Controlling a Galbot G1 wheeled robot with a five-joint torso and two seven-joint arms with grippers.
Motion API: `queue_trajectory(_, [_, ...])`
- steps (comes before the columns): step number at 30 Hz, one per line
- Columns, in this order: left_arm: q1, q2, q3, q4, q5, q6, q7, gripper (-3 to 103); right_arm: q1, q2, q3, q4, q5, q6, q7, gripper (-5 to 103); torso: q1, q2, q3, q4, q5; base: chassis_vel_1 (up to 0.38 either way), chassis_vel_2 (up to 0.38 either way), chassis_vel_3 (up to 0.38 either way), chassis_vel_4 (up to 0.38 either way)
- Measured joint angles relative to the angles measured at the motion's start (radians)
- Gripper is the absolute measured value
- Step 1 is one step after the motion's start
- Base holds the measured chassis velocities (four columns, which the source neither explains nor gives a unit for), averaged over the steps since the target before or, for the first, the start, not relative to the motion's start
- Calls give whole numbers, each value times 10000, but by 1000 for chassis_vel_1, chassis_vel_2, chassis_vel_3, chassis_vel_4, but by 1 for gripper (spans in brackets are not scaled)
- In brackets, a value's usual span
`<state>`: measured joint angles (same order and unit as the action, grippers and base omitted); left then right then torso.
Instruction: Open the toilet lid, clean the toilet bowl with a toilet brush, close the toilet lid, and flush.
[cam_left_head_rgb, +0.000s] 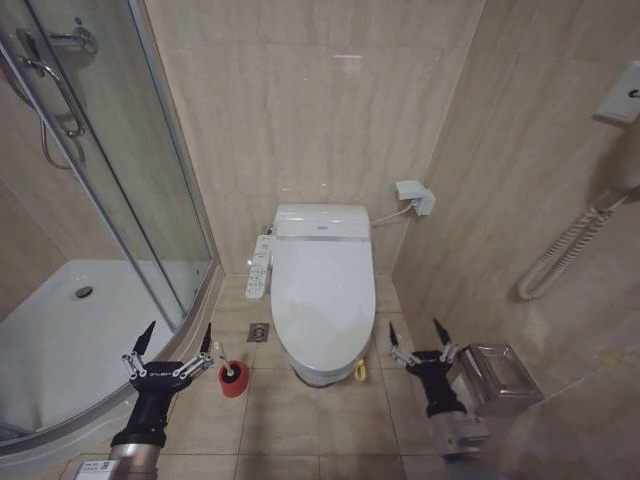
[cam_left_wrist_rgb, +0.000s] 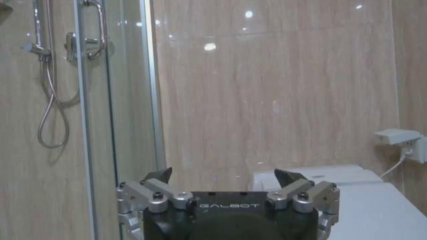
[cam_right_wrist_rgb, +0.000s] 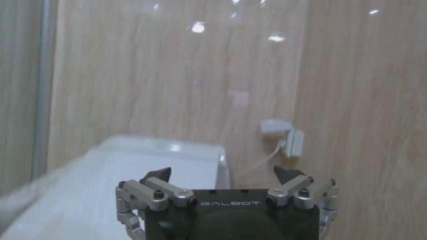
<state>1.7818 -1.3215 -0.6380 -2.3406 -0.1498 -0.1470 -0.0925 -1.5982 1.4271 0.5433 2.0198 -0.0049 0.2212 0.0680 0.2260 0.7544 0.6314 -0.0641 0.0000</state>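
Against the tiled back wall in the head view, the toilet lid (cam_left_head_rgb: 322, 290) lies shut, its long axis running from the tank toward the robot, a yellow loop strap (cam_left_head_rgb: 360, 371) at its near rim. The control panel (cam_left_head_rgb: 259, 267) runs along its left side. The toilet brush (cam_left_head_rgb: 231, 374) stands upright in its red cup (cam_left_head_rgb: 233, 383) on the floor, left of the bowl's front. The left gripper (cam_left_head_rgb: 176, 340) hovers beside the brush, fingers spread wide, holding nothing; the right gripper (cam_left_head_rgb: 419, 334) hovers right of the bowl, likewise spread and empty, near a metal toilet paper holder.

From the left wrist, the left gripper (cam_left_wrist_rgb: 228, 176) reads "GALBOT", fingers apart, facing the tiled back wall.

From the right wrist, the right gripper (cam_right_wrist_rgb: 223, 173) shows "GALBOT" too, fingers apart, toilet lid (cam_right_wrist_rgb: 127, 175) beyond.
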Motion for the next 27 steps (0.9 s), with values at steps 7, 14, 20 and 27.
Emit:
queue_trajectory(7, [1,-1,0,0,0,0,0,100,313,-662,-506,-1337,-488,-95,47,100,0,0,0,2,1,0,0,0,0])
queue_trajectory(14, [1,0,0,0,0,0,0,100,675,-1139,-828,-2683,-540,-23,121,100,1,0,1,1,1,0,0,0,0])
queue_trajectory(20, [0,0,0,0,0,0,0,100,1004,-1523,-1271,-3741,-531,241,43,100,1,0,1,1,1,0,0,0,0])
queue_trajectory(27, [1,0,0,0,0,0,0,100,1423,-1688,-1765,-4786,-560,531,-42,100,2,0,1,1,0,0,0,0,0])
